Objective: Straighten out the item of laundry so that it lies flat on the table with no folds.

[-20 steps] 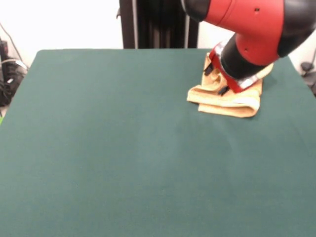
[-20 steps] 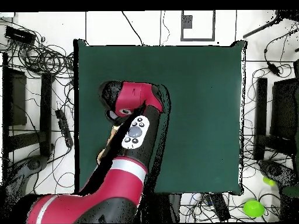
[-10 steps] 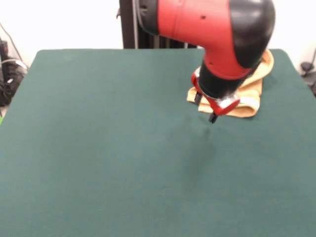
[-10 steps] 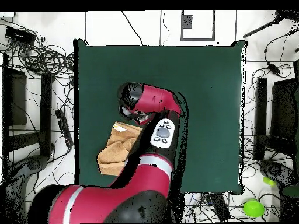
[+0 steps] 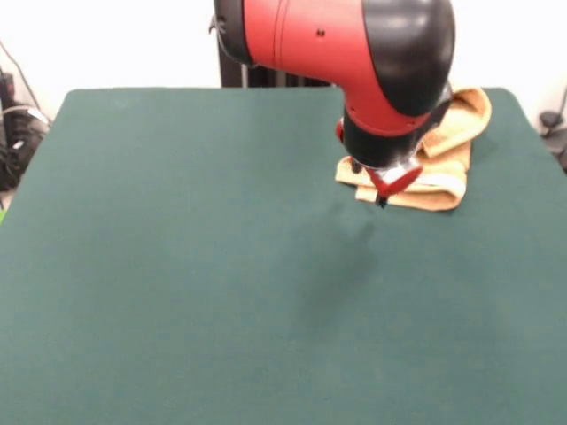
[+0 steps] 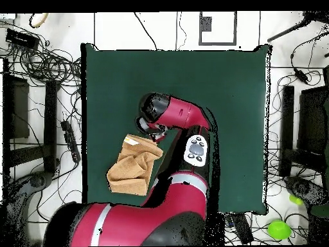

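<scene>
The item of laundry (image 5: 447, 146) is an orange-tan towel lying folded and bunched near the far right corner of the green table (image 5: 195, 266). A pale band shows along its front fold. From above, the towel (image 6: 132, 168) sits close to the table's left edge (image 6: 90, 128). My gripper (image 5: 368, 183) hangs at the towel's front left corner, just over the cloth's edge. It looks open, with two dark tips apart and nothing between them. In the overhead view the gripper (image 6: 151, 131) is just past the towel's upper right corner, and the arm hides part of the towel.
The red and black arm (image 5: 345, 44) reaches over the table's far right part. Cables and dark equipment (image 6: 38, 71) lie on the floor around the table. A green ball (image 6: 279, 229) rests on the floor off one corner.
The arm has swung off the top of the towel toward the table's middle, uncovering most of it. The towel stays folded in the same spot.
</scene>
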`<act>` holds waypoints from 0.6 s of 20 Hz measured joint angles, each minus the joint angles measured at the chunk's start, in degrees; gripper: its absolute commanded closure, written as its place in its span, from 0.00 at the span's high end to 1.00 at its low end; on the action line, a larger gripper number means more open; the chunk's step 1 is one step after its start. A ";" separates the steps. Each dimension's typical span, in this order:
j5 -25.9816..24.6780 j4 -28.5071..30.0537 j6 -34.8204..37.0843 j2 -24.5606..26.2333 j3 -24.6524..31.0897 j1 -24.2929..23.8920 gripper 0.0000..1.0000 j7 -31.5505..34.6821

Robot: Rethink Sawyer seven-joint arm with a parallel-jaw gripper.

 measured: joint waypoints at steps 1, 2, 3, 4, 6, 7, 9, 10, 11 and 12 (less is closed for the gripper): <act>-0.01 0.39 0.87 -0.48 0.32 0.00 1.00 0.00; 0.00 0.74 1.63 -0.92 0.56 0.04 1.00 0.00; -0.02 1.23 2.81 -1.62 0.93 0.14 1.00 0.00; -0.02 1.44 3.33 -1.98 1.12 0.19 1.00 0.00; -0.01 1.91 4.39 -2.89 1.63 0.25 1.00 0.00; -0.01 2.11 4.56 -3.19 1.81 0.25 1.00 0.00; -0.01 2.49 4.59 -3.66 2.11 0.24 1.00 0.00; -0.02 2.70 4.58 -3.87 2.34 0.24 1.00 0.00; -0.02 3.01 4.58 -4.16 2.74 0.24 1.00 0.00; -0.02 3.26 4.59 -4.37 3.11 0.25 1.00 0.00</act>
